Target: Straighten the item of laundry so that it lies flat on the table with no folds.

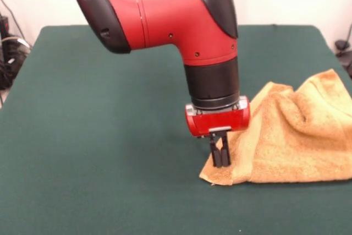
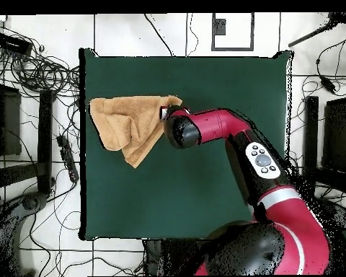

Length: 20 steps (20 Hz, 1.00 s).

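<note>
The item of laundry, an orange-tan terry towel, lies rumpled and folded over at the right side of the green table in the front view. Its right part runs past the picture's edge. My gripper points down at a slant at the towel's near-left corner. Its two dark fingers stand close together, pinched on the cloth's edge. From overhead, the towel sits by the table's upper left edge. The arm's wrist covers the gripper and the towel's right corner there.
The red arm comes down over the middle of the table. Cables and dark stands lie on the floor around the table. The towel lies close to the table's edge.
</note>
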Each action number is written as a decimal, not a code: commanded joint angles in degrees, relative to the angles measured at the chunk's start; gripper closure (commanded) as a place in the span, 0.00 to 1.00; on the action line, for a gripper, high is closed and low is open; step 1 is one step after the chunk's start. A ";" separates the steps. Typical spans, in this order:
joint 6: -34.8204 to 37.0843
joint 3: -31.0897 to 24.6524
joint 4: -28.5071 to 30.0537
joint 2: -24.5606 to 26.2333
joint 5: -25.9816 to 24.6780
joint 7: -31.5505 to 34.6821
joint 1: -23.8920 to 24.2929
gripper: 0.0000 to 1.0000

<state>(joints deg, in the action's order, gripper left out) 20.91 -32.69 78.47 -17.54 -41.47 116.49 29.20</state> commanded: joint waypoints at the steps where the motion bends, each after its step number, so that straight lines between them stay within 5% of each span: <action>1: 3.20 -11.44 1.25 12.40 -3.95 -24.84 3.64 1.00; 7: 3.48 -14.54 -1.25 18.25 -6.85 -31.09 6.30 1.00; 16: 23.42 -3.11 -15.30 19.27 -4.14 -31.57 -3.86 1.00; 20: 27.86 1.57 -15.40 16.18 -5.93 -27.12 -7.11 1.00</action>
<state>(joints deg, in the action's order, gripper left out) 36.26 -40.57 68.62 -12.31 -40.68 100.98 30.99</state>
